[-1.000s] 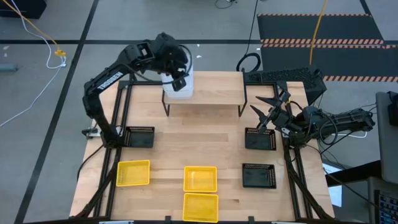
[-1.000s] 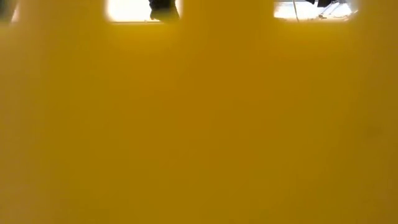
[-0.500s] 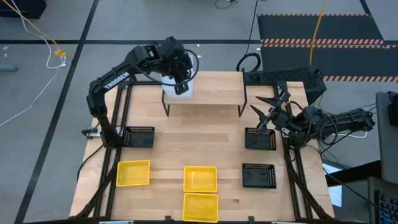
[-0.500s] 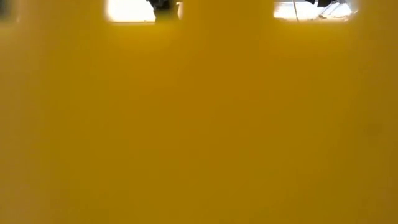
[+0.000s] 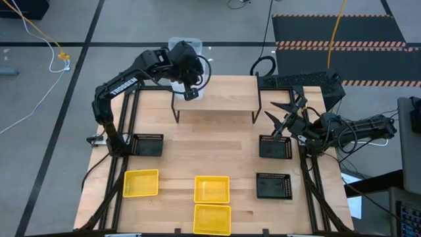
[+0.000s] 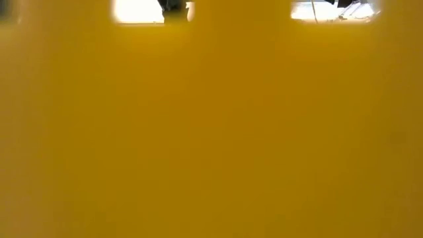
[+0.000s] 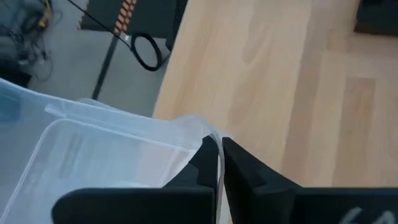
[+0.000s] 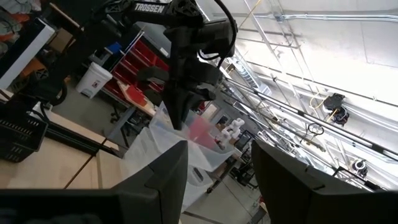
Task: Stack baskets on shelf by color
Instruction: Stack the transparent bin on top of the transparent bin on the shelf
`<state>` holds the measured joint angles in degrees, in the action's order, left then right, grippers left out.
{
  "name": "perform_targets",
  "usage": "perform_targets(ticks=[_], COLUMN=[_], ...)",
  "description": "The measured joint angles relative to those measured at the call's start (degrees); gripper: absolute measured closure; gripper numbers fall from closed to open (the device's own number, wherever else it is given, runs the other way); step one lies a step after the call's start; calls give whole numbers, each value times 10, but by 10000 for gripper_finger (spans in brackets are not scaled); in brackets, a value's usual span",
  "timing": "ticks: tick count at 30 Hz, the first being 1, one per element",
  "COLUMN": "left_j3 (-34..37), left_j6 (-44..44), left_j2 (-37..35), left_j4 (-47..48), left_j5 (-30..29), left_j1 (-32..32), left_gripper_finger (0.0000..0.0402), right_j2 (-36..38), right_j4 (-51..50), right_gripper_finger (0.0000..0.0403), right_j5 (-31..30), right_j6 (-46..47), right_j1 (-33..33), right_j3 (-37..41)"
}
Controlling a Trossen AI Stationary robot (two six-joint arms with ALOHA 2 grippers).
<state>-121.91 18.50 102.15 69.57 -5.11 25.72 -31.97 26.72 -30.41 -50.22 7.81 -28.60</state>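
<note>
My left gripper (image 7: 219, 144) is shut on a clear basket (image 7: 93, 149) over the left end of the shelf (image 5: 220, 100). In the high view this basket (image 5: 183, 47) shows past the shelf's far edge, partly under the arm. My right gripper (image 5: 284, 116) waits open at the table's right side, above a black basket (image 5: 275, 147). Three yellow baskets (image 5: 212, 189) sit flat near the front edge. The low view is filled by a yellow basket wall (image 6: 211, 132). My left gripper pinches the clear basket's thin wall at its rim (image 7: 205, 132), near a corner, with one finger inside the basket and one outside. The fingers come from above. In the right wrist view the basket (image 8: 180, 134) sits tilted on another clear basket at the shelf's left end.
Two more black baskets sit on the table, one at the left edge (image 5: 148, 145) and one at the right front (image 5: 273, 186). The shelf's light wood top lies bare to the right of my left arm. Black frame rails run along both table sides.
My left gripper has shut on the clear basket's wall. It now holds the basket at the shelf's left end. From above, the basket now shows farther toward the table's far edge than before.
</note>
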Motion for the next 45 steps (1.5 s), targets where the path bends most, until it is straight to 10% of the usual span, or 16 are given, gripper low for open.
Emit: perform_targets(ticks=[19, 45], left_j3=[0, 0], left_j6=[-55, -37], left_j2=[0, 34], left_j4=[-28, -26], left_j5=[82, 44], left_j1=[36, 23], left_gripper_finger=[391, 395], right_j2=[0, 0], right_j4=[0, -4], right_gripper_finger=[232, 232], right_j5=[0, 0], right_j6=[0, 5], right_j1=[0, 0], right_j3=[0, 0])
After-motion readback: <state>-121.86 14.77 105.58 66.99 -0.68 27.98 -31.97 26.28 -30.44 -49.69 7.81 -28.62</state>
